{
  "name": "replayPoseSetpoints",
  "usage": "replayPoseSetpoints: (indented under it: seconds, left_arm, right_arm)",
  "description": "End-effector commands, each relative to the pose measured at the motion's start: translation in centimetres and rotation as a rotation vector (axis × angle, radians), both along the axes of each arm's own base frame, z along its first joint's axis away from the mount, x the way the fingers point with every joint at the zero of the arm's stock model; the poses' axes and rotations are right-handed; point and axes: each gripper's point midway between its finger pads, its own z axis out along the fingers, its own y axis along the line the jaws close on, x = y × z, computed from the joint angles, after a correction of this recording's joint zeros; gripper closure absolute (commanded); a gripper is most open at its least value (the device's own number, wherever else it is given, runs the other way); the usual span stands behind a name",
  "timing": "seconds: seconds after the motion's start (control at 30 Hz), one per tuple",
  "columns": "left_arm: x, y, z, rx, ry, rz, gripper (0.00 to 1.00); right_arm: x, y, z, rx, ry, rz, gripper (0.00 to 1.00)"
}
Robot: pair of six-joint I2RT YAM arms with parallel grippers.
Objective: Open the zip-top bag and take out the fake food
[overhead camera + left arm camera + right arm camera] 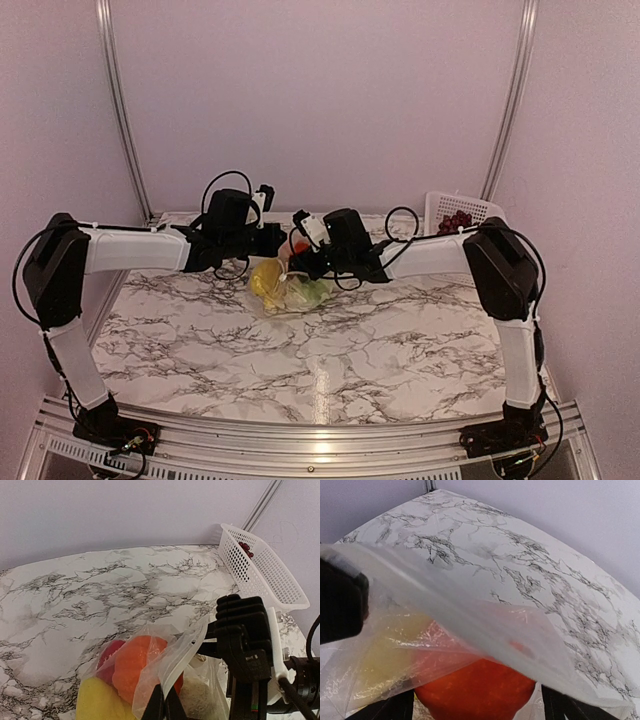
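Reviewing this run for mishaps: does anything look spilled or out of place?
Nothing spilled. The zip-top bag is crumpled, pinched by the left gripper, fake food inside; only dark grapes lie apart, in the white basket.

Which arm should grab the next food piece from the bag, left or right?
Probably right: the right gripper stands open just above the orange piece, while the left gripper is shut on the edge of the zip-top bag, holding it up.

One zip-top bag (290, 292), one white lattice basket (440, 208), one bunch of dark grapes (456, 221).
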Motion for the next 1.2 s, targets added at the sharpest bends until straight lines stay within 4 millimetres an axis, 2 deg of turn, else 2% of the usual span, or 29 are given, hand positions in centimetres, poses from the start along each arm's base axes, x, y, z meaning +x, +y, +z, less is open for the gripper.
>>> replayPoseSetpoints:
  seconds: [0.0, 0.1, 0.23, 0.37, 0.47, 0.77, 1.17]
  left_arm:
    - [0.5, -0.6, 0.6, -0.030, -0.005, -0.012, 1.00]
    - [0.6, -0.6, 0.4, -0.028, -0.002, -0.010, 1.00]
    - [0.8, -0.4, 0.4, -0.029, -0.001, -0.002, 1.00]
    - [1.0, 0.0, 0.4, -0.026, -0.003, 0.016, 1.00]
    - [1.2, 0.3, 0.4, -0.024, -0.003, 0.028, 1.00]
    - [1.5, 0.6, 0.5, -0.030, 0.000, 0.043, 1.00]
    - [2.0, 1.2, 0.4, -0.017, -0.007, 0.077, 1.00]
  right_arm:
    - [1.8, -0.2, -1.2, 0.029, -0.011, -0.084, 0.13]
    - [1.8, 0.4, -1.2, 0.032, -0.023, -0.053, 0.17]
    - [1.8, 0.6, -1.1, 0.018, -0.028, -0.036, 0.35]
    - [0.6, 0.6, 1.0, 0.054, -0.041, 0.008, 0.55]
    - [-0.5, 0.3, 2.4, 0.074, -0.047, 0.034, 0.63]
    - [-3.4, -0.4, 5.7, 0.122, -0.033, 0.117, 0.68]
    - [-6.9, -1.1, 7.6, 0.211, 0.094, 0.273, 0.72]
